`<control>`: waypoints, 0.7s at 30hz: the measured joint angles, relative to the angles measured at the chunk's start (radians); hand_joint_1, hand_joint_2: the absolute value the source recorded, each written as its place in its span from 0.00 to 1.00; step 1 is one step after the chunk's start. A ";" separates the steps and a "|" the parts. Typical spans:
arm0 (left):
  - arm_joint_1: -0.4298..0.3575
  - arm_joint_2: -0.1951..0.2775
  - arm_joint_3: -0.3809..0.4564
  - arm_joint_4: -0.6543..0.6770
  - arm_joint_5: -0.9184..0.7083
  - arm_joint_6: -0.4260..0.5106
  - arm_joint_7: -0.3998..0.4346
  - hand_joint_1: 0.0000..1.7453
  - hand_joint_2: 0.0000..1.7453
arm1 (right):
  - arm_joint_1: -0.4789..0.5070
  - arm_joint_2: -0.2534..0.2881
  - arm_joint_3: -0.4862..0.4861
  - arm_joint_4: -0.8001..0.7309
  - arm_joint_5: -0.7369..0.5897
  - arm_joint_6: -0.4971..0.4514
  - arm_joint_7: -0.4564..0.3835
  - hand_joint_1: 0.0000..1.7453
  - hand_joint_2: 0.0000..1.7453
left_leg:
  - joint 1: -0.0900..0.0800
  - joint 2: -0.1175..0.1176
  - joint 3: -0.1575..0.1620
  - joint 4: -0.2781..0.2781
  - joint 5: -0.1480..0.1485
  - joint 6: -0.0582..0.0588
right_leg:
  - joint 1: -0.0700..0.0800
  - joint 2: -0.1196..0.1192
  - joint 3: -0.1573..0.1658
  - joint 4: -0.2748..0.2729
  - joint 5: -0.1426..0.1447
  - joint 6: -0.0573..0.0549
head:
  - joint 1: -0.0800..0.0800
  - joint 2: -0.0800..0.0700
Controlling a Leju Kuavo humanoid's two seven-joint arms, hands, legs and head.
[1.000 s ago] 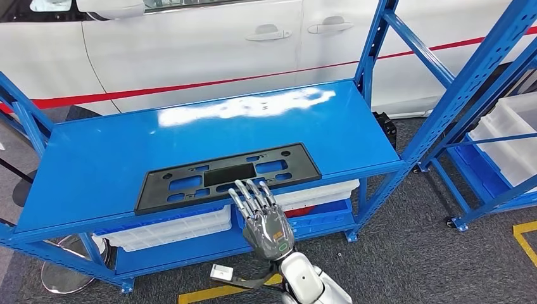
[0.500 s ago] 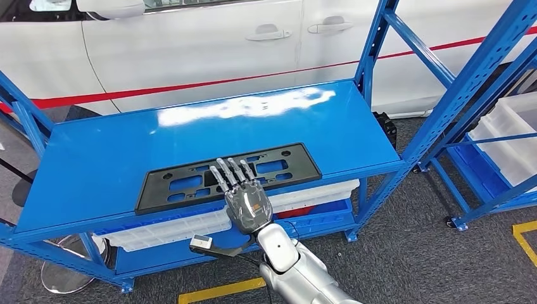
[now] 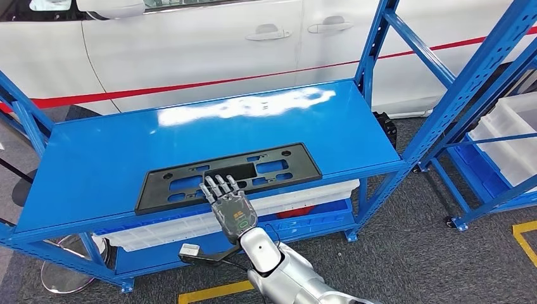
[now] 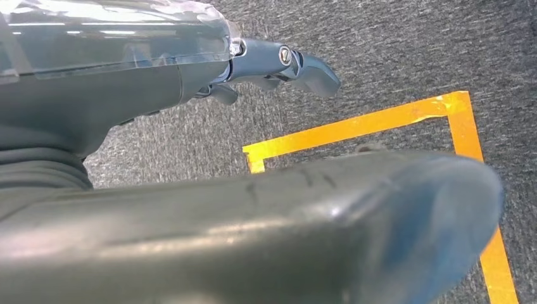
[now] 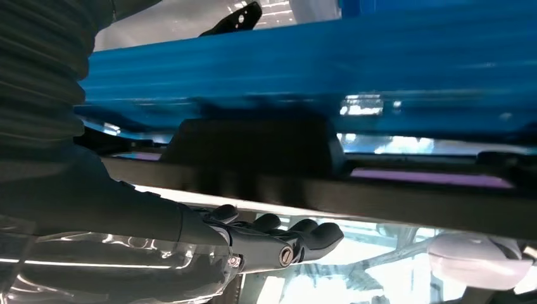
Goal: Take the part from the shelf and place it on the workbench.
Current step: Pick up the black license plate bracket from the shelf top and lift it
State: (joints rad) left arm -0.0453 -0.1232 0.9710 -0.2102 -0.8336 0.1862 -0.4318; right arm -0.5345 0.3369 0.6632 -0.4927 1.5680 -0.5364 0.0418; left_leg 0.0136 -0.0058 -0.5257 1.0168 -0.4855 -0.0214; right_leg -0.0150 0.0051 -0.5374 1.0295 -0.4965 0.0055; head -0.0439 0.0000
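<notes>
The robot's right hand (image 3: 229, 204) reaches up from below toward a blue metal shelf (image 3: 95, 158), seen from the head camera looking forward and down. The hand is open and holds nothing: its fingers (image 3: 218, 185) are straight and slightly spread, and their tips lie over the near edge of the part (image 3: 177, 180). The part is a flat, black, rectangular plastic frame with several cut-out windows through which the blue shelf shows. It lies flat on the shelf surface, along the front edge, stretching out to both sides of the hand and farther to the hand's right. Whether the fingertips actually touch the part cannot be told from the head view.

In the right wrist view the part (image 5: 266, 152) appears as a dark blurred bar just beyond the hand (image 5: 278, 244), whose dark fingers are extended and empty.

Beneath the hand, on the shelf's lower level, sit white plastic bins (image 3: 171, 231). Beyond the shelf, past the fingertips, stands a white car (image 3: 190, 44) with a red stripe along its doors.

The left hand (image 4: 278, 63) hangs over grey carpet (image 4: 405, 50) marked with yellow tape (image 4: 354, 126); its fingers are apart and grasp nothing.
</notes>
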 joint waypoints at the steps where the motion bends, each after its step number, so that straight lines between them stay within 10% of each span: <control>1: 0.000 0.000 0.001 0.000 0.000 0.000 0.001 0.00 0.00 | -0.005 0.003 0.001 0.008 -0.002 0.017 0.007 1.00 1.00 | 0.000 0.000 0.000 0.000 0.000 0.000 | 0.000 0.000 0.000 0.000 0.000 0.000 | 0.000 0.000; 10: -0.001 -0.001 0.003 0.000 -0.015 -0.003 0.032 0.00 0.00 | -0.070 0.016 -0.002 0.039 -0.026 0.095 0.042 0.90 1.00 | 0.000 0.000 0.000 0.000 0.001 0.000 | 0.000 0.000 0.000 0.000 0.001 0.001 | 0.000 0.000; 19: -0.008 -0.003 0.003 0.000 -0.027 -0.004 0.062 0.00 0.00 | -0.101 0.019 -0.019 0.043 -0.021 0.069 0.041 0.04 1.00 | 0.000 0.000 0.000 0.001 0.002 0.001 | 0.000 0.000 0.000 0.000 0.002 0.002 | 0.000 0.000; 21: -0.009 -0.004 0.003 0.000 -0.027 -0.003 0.063 0.00 0.00 | -0.102 0.019 -0.024 0.042 -0.025 0.068 0.038 0.00 1.00 | 0.000 0.000 0.000 0.001 0.002 0.001 | 0.000 0.000 0.000 0.000 0.002 0.002 | 0.000 0.000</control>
State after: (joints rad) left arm -0.0546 -0.1274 0.9743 -0.2102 -0.8607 0.1829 -0.3693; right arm -0.6370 0.3555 0.6390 -0.4507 1.5432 -0.4689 0.0801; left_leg 0.0134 -0.0058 -0.5259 1.0177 -0.4838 -0.0209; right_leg -0.0151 0.0053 -0.5375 1.0294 -0.4942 0.0071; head -0.0439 0.0000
